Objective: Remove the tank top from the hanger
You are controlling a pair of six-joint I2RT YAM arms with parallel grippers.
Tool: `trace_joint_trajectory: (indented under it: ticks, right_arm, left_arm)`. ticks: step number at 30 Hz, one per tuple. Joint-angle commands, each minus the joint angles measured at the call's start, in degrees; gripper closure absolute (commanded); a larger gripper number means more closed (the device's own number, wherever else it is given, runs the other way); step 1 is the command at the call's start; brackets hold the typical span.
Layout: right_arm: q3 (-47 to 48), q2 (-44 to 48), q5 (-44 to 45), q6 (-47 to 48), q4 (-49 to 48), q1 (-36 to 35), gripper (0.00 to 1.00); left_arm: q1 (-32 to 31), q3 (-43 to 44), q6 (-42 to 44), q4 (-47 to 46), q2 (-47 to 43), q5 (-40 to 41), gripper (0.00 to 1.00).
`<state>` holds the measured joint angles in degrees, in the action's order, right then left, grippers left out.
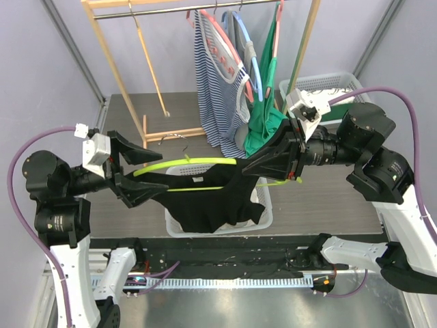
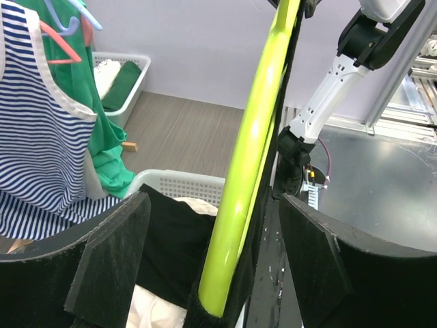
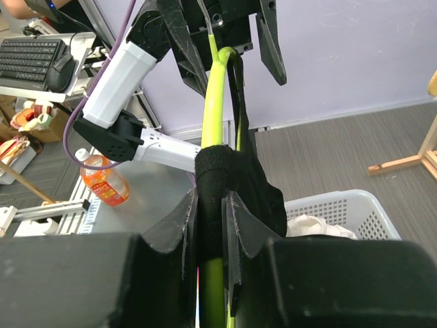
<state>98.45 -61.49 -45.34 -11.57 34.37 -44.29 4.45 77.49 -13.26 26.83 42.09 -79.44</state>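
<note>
Right gripper [image 3: 212,199] clenched on lime hanger [image 1: 191,162] through the black tank top [image 1: 212,198] strap, left gripper [image 1: 151,169] fingers released wide astride hanger's other end, top draping into white basket [image 1: 268,202].

The tank top [image 1: 212,201] is draping over most of the white basket [image 1: 265,205], hiding its contents in the top view. The hanger [image 1: 188,162] is vanishing at its 3 o'clock end under fabric and the right end effector [image 1: 251,166]. In the left wrist view the hanger is running off the frame at 12 o'clock, its 6 o'clock end sinking behind black cloth. The load in the far basket [image 1: 328,83] is showing too small to identify.
</note>
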Motion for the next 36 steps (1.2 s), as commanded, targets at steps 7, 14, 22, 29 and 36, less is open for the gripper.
trace_joint_trajectory:
  ticks: [7, 14, 22, 29, 36]
  right_arm:
    - [0.25, -0.29, -2.47, -3.10, -9.76, -0.27, 0.99]
    - [-0.81, -0.03, -1.50, -2.23, -9.85, -0.27, 0.99]
    - [-2.65, 0.94, 1.75, 0.58, -9.32, -0.01, 0.99]
    - [-6.78, 0.50, 7.19, 3.92, -8.36, 0.61, 0.99]
    - [-7.93, -2.31, 0.01, 2.45, -8.00, 6.05, 0.99]
  left_arm:
    - [-0.14, -0.41, 0.60, -0.20, -0.34, -1.51, 0.36]
    - [-0.14, -0.15, 0.69, -0.20, 0.19, -2.47, 0.41]
    - [-0.05, 1.08, 0.60, -0.20, 1.07, -4.32, 0.78]
    - [-0.05, 1.70, 0.95, -0.20, 1.42, -4.06, 1.00]
    - [-0.14, 1.78, 1.74, 2.07, 0.37, -0.38, 0.25]
